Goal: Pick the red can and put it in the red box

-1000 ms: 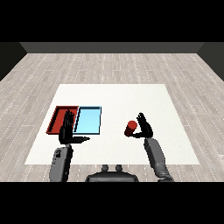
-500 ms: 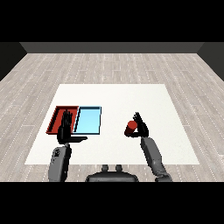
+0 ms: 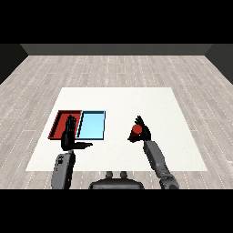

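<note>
— Red and glossy, that little cylinder: the red can [image 3: 136, 131] is sitting up in the right hand [image 3: 144, 132], right of the desk's middle, well apart from both trays.

— How is that hand placed?

— Black fingers are stretching out past the can, with the rounded red face showing toward us. The smooth grey forearm [image 3: 157, 159] is rising to it from the lower right corner.

— And the trays?

— Two shallow rectangles are lying side by side on the left part of the white desk [image 3: 136, 100], long edges touching. The red tray [image 3: 59, 122] is sitting on the outside, the light blue tray [image 3: 92, 124] on the inside. Both look flat-bottomed with low raised rims.

— Left hand?

— The left hand [image 3: 69, 135] is hanging over the near edge of the red tray, fingers straight and pointing away, thumb sticking out sideways toward the blue tray, holding nothing.

— Surroundings?

— Matte white desk top, plain and square-cornered, and pale grey wooden planks are running across the floor [image 3: 113, 68] around it.
</note>
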You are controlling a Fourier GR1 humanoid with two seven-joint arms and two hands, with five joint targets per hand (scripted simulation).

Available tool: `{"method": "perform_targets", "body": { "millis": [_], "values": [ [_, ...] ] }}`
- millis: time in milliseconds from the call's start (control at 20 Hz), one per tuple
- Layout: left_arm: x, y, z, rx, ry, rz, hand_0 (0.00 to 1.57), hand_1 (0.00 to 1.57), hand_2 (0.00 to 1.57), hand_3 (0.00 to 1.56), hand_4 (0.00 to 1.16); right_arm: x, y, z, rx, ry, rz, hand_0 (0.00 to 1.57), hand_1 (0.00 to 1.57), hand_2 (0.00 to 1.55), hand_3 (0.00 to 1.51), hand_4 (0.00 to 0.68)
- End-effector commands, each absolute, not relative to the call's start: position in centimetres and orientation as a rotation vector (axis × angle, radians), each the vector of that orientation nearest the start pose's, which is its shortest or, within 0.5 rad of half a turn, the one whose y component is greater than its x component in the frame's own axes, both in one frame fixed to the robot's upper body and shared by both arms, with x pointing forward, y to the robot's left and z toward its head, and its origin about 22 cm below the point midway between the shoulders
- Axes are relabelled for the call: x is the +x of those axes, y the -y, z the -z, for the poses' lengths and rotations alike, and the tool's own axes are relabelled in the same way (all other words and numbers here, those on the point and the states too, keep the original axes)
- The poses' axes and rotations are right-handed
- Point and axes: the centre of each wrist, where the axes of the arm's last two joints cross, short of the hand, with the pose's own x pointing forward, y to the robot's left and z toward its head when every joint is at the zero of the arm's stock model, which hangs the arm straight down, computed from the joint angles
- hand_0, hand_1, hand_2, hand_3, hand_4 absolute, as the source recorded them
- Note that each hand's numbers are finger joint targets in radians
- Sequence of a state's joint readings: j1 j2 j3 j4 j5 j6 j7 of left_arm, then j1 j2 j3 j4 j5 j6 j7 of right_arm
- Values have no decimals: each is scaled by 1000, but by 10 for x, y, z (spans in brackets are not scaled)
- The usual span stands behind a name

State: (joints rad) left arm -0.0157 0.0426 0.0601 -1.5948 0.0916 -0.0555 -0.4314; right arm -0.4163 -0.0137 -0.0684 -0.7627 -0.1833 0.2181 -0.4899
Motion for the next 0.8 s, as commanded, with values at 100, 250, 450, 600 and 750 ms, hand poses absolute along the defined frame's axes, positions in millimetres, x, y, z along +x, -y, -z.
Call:
{"method": "perform_targets", "body": {
  "millis": [100, 250, 450, 600, 750],
  "values": [
    [260, -237, -25, -35, 2040, -30, 0, 0, 0, 0, 0, 315, 183, 92, 344, 1614, -18, 0, 0, 0, 0, 0],
    [258, -264, -15, -45, 2028, -49, 0, 0, 0, 0, 0, 320, 191, 76, 301, 1609, -30, 0, 0, 0, 0, 0],
    [245, -256, -19, -49, 2032, -45, 0, 0, 0, 0, 0, 322, 178, 66, 235, 1581, 61, 0, 0, 0, 0, 0],
    [246, -261, -11, -22, 2034, -37, 0, 0, 0, 0, 0, 319, 179, 82, 98, 1585, 31, 1482, 1482, 1471, 1436, 566],
    [258, -245, -13, -48, 2039, -59, 0, 0, 0, 0, 0, 337, 170, 81, 54, 1593, 1, 1452, 1452, 1456, 1418, 612]
  ]
}}
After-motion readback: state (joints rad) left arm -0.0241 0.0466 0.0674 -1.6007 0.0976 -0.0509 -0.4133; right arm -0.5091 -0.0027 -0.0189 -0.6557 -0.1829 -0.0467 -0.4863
